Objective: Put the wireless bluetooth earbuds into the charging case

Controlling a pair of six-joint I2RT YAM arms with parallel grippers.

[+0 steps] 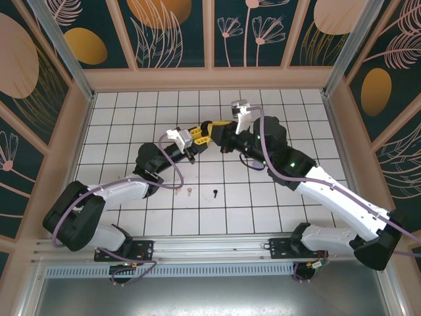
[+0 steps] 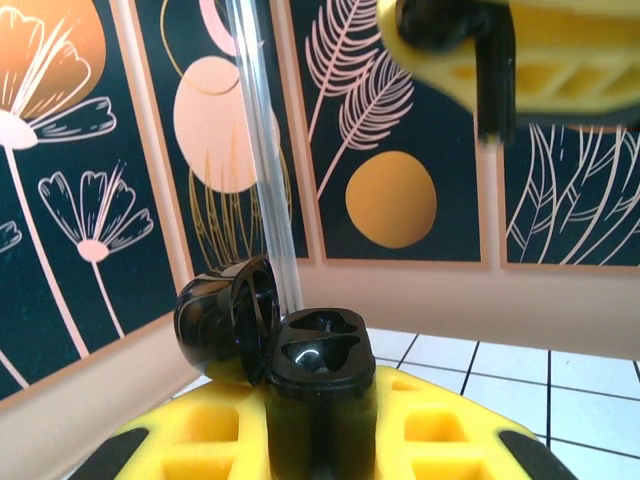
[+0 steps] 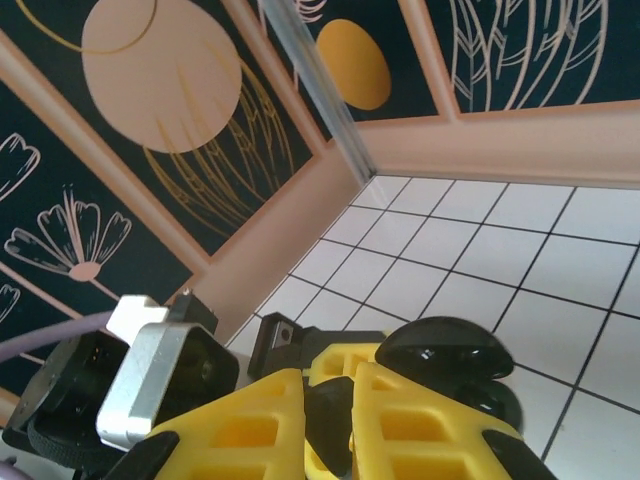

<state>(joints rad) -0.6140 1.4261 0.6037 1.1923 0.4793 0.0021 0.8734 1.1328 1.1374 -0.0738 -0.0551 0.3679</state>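
My left pincer is clamped on the black charging case, held above the middle of the bench. Its lid is swung open to one side, and both wells look empty. My right pincer is closed on a black earbud, round head between the fingers and stem pointing down, above the case and apart from it. A pink earbud and a second black earbud lie side by side toward the bench's near edge
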